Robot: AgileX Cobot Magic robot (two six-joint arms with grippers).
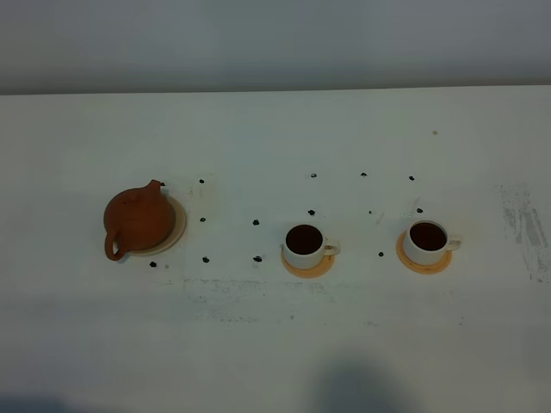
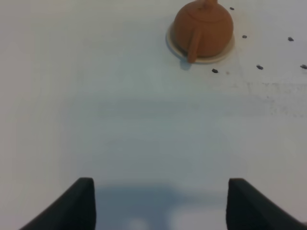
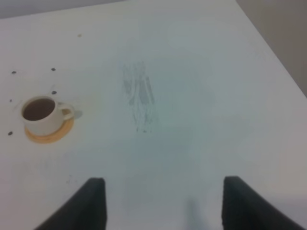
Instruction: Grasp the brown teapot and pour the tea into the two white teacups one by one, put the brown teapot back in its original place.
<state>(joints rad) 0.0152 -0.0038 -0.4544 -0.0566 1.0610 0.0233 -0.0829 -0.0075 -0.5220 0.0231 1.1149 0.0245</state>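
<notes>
The left hand hangs over bare bench with its fingers spread wide, gripping nothing; the right hand is likewise released and empty. Well ahead of the left hand sits the teapot on its beige coaster — toward the bench's left end, handle pointing at the front edge. Two cups, both dark with tea, stand on orange coasters to the right, well apart. Small black marks dot the bench between them.

Reddish-brown teapot, white teacups
</notes>
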